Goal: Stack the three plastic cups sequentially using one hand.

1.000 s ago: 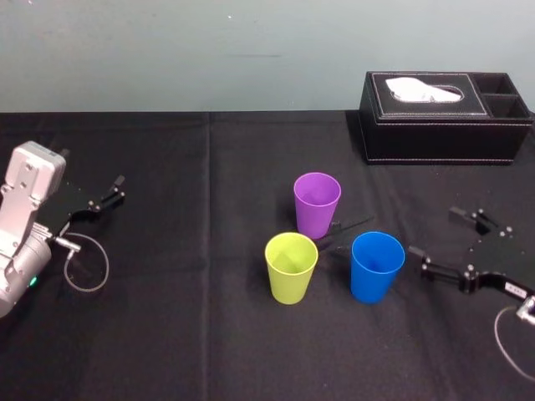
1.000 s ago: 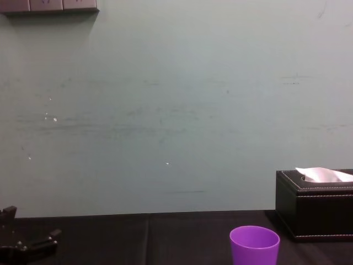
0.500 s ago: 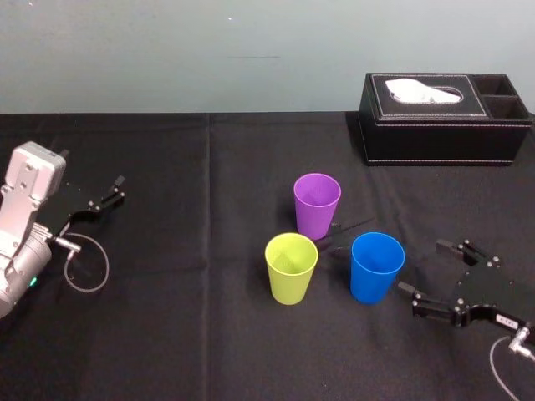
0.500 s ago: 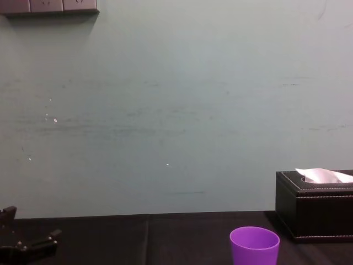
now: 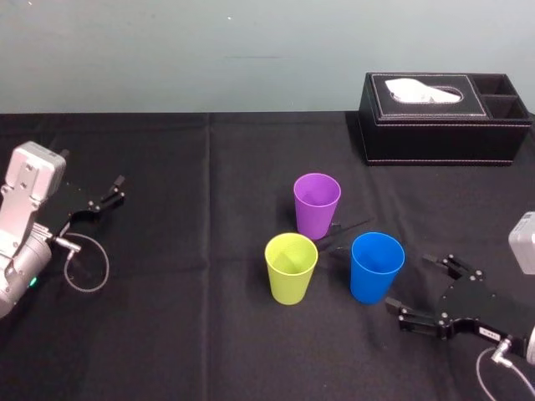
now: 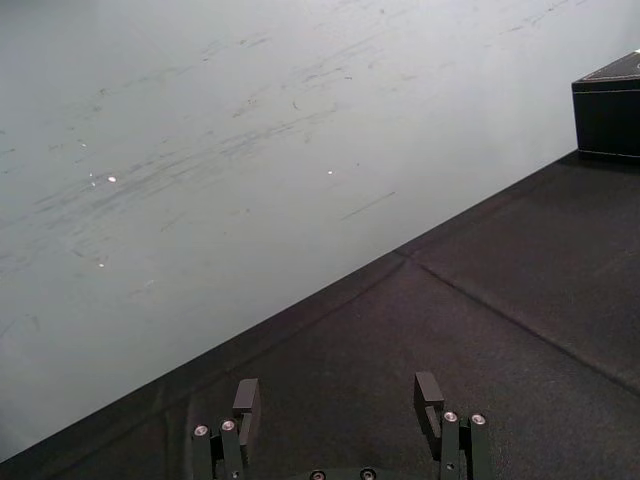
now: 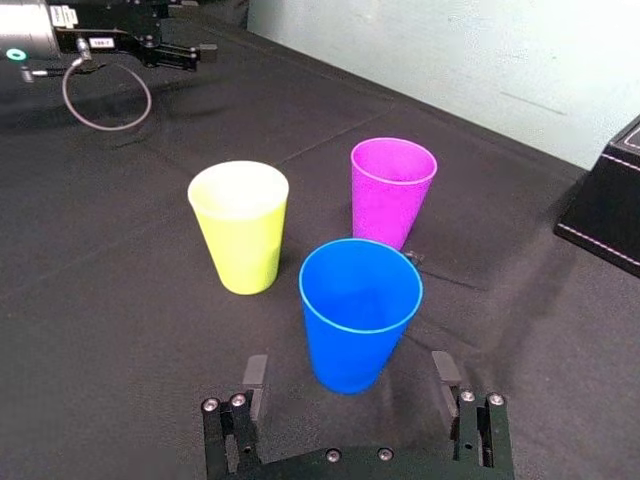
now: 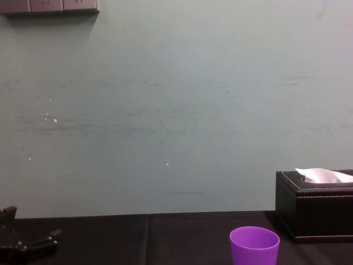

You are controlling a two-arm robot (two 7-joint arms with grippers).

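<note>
Purple cup [image 8: 254,245] btm cropped, right tool [image 5: 410,284] spread

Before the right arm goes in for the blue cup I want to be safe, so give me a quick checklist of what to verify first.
1. Jaws of the right gripper open: ok, spread wider than the blue cup.
2. That cup centred ahead of the gripper: ok in the right wrist view.
3. All cups upright, mouths up, including the yellow-green cup and purple cup: ok.
4. Cups standing apart: ok.
5. Idle left gripper parked far left, away from the cups: ok.
6. Finger height against the cup wall: cannot tell.
</note>
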